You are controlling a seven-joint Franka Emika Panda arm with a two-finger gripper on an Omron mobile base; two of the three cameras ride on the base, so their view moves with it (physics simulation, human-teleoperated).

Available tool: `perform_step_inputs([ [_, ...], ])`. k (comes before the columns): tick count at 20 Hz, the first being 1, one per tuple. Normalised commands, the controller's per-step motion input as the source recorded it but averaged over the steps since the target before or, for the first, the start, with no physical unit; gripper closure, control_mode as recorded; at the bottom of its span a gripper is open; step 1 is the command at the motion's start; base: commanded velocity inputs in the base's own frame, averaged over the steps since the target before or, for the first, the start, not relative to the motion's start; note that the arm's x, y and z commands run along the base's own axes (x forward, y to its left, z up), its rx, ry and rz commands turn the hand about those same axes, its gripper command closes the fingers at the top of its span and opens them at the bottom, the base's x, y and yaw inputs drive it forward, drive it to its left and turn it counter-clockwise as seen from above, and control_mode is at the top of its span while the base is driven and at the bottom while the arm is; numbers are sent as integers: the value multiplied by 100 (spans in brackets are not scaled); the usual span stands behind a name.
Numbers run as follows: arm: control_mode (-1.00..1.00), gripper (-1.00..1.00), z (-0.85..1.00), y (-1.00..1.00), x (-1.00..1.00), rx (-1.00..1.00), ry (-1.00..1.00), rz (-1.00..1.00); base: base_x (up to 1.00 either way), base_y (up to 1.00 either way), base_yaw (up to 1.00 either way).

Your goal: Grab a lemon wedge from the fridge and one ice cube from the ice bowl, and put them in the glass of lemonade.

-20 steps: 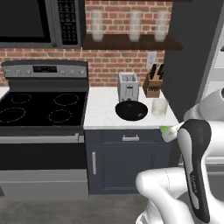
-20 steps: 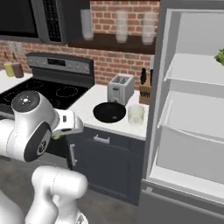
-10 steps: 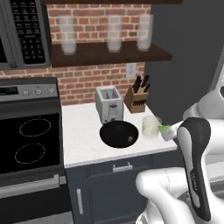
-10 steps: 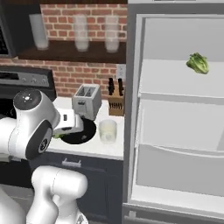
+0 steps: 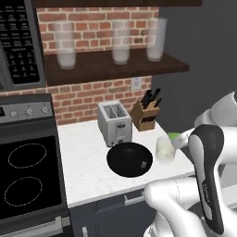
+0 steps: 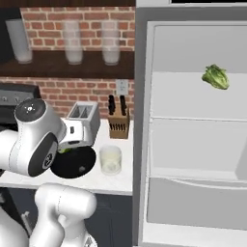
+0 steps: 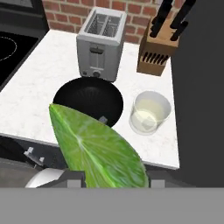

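Flat, even rendered light with no visible source. The white marble-look countertop (image 5: 88,162) reads bright, the open fridge interior (image 6: 193,144) pale and washed out. Shadows are faint; the upper left of the left base view is dim. All views look soft and pixelated, without glare or edge distortion.

White counter (image 7: 39,87): toaster (image 7: 101,43), knife block (image 7: 158,54) (rear), ice bowl (image 7: 87,100), glass of lemonade (image 7: 150,112).
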Motion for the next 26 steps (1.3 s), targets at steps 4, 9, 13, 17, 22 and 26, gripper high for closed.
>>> perform_step_inputs([
  [4,100,100,0,0,0,0,0,0,61,-2,-6],
  [9,-100,100,-11,-12,28,0,14,-12,38,-13,-13],
  [13,-100,100,-38,-47,69,-3,45,-36,0,0,0],
  [17,-100,100,-24,-28,79,-3,42,-34,0,0,0],
  [22,-100,100,-19,-6,44,-2,14,-4,0,0,0],
  [26,-100,100,-65,-1,18,-10,16,-1,0,0,0],
])
